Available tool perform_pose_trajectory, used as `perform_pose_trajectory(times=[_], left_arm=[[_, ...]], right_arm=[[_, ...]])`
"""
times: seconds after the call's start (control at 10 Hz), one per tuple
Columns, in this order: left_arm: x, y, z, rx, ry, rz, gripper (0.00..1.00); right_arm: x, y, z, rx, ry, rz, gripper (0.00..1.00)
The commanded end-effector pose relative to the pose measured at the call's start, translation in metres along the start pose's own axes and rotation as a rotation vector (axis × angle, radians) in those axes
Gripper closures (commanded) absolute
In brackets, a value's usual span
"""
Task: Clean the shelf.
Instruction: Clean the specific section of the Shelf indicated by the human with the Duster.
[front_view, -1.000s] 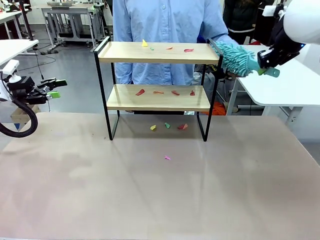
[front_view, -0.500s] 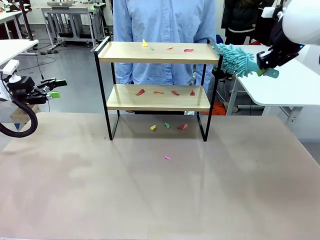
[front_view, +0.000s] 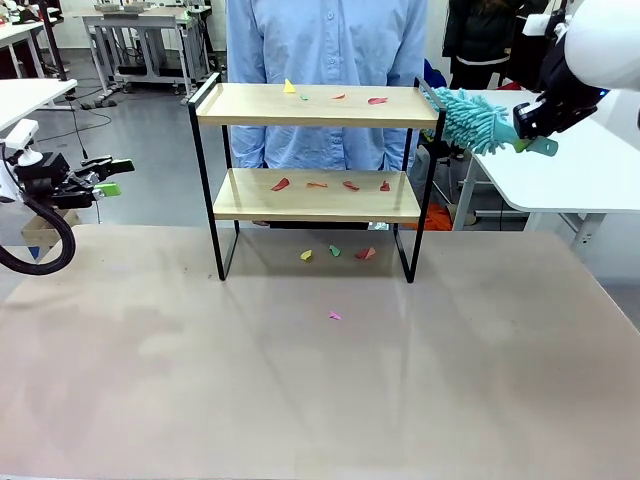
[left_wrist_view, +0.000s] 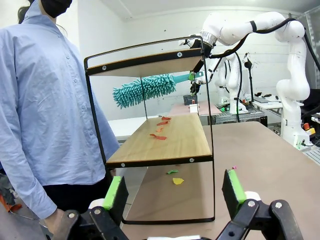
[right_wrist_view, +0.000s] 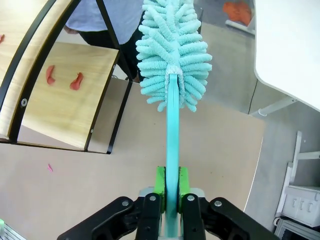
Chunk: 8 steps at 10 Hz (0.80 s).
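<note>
Right hand (right_wrist_view: 170, 182): pads pressed together on the teal handle of the duster (right_wrist_view: 172, 65), gripped low on the handle. The fluffy head therefore projects well beyond the hand, toward the shelf (front_view: 250, 105). Judged purpose: reach along the boards without bringing the wrist into the black frame.

- Front view: the duster head sits at the right end of the shelf's top board, level with its raised end rail. This looks like a fresh grip on the duster, not yet a sweep across that board.
- Left hand (front_view: 108, 178): pads spread wide, nothing between them, well off to the left of the shelf and about level with its lower board. It appears parked clear of the sweeping path.
- The shelf stands on the surface (front_view: 320, 400), at its far side, directly in front of the person (front_view: 330, 40).
- Coloured scraps lie on the top board (front_view: 377, 100) and on the lower board (front_view: 281, 184). More scraps are on the surface under the shelf (front_view: 335, 251), and one pink scrap (front_view: 335, 315) is in front of it.

Unclear or hidden:
- Whether the duster head touches the shelf's end rail or hangs just beside it cannot be told; the views disagree in depth.
- The scraps are too small to say what they are made of.
- The left arm is cut off at the picture edge.
- The person's lower arms are mostly hidden behind the shelf.
</note>
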<state>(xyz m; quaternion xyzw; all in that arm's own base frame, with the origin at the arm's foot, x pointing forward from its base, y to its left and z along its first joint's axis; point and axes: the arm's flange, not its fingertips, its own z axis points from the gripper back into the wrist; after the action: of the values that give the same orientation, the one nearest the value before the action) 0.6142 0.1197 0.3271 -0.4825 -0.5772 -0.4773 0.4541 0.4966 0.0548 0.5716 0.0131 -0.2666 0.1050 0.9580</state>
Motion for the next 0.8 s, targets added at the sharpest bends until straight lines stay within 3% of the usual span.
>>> perform_pose_trajectory(times=[0.0, 0.4, 0.7], left_arm=[[0.001, -0.001, 0.0, -0.009, 0.012, -0.016, 0.0], [0.001, -0.001, 0.0, -0.009, 0.012, -0.016, 0.0], [0.001, -0.001, 0.0, -0.009, 0.012, -0.016, 0.0]], right_arm=[[-0.008, -0.017, 0.013, 0.005, 0.049, 0.059, 0.87], [-0.057, -0.076, 0.055, 0.027, 0.28, 0.304, 0.87], [-0.096, -0.074, 0.077, 0.037, 0.506, 0.556, 0.87]])
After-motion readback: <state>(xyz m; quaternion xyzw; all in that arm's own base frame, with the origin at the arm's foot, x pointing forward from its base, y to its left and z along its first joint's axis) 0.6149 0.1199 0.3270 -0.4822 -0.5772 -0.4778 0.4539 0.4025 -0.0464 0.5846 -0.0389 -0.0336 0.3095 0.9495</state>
